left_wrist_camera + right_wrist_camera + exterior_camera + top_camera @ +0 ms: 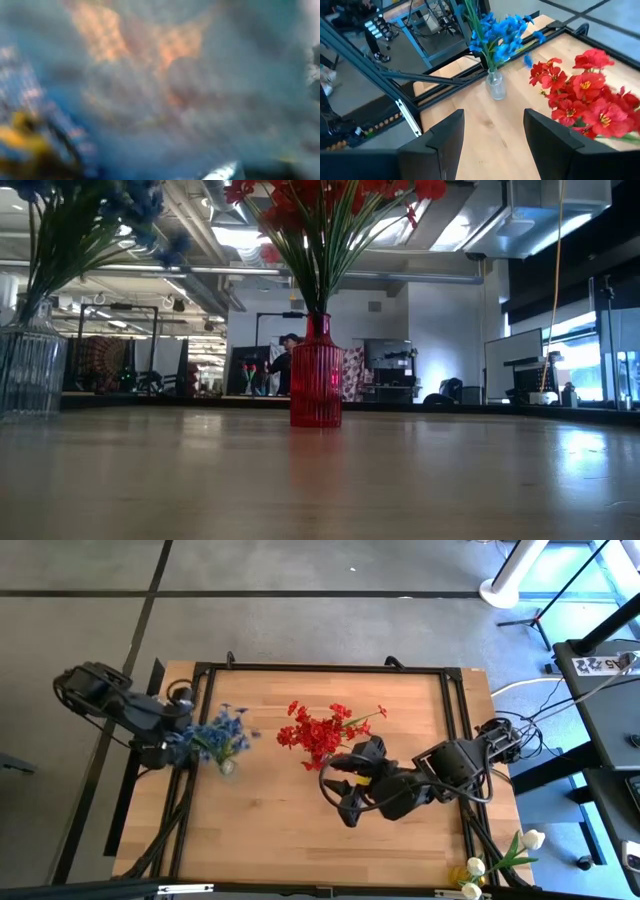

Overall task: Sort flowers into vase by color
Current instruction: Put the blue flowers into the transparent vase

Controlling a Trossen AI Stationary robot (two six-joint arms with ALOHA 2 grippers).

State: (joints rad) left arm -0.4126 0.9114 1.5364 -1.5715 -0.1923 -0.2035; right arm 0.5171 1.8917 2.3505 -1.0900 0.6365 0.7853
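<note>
Blue flowers stand with their stems in a clear glass vase near the table's left edge; the vase also shows in the right wrist view and the low view. Red flowers stand in a ribbed red vase at mid-table. My left gripper sits right beside the blue blooms, on their left; its wrist view is a blur of blue. My right gripper is open and empty, hovering just near-right of the red blooms, also seen from above.
White flowers lie off the table beyond its near right corner. A black frame rail runs around the wooden top. Bare wood lies along the near side. A person stands far back in the room.
</note>
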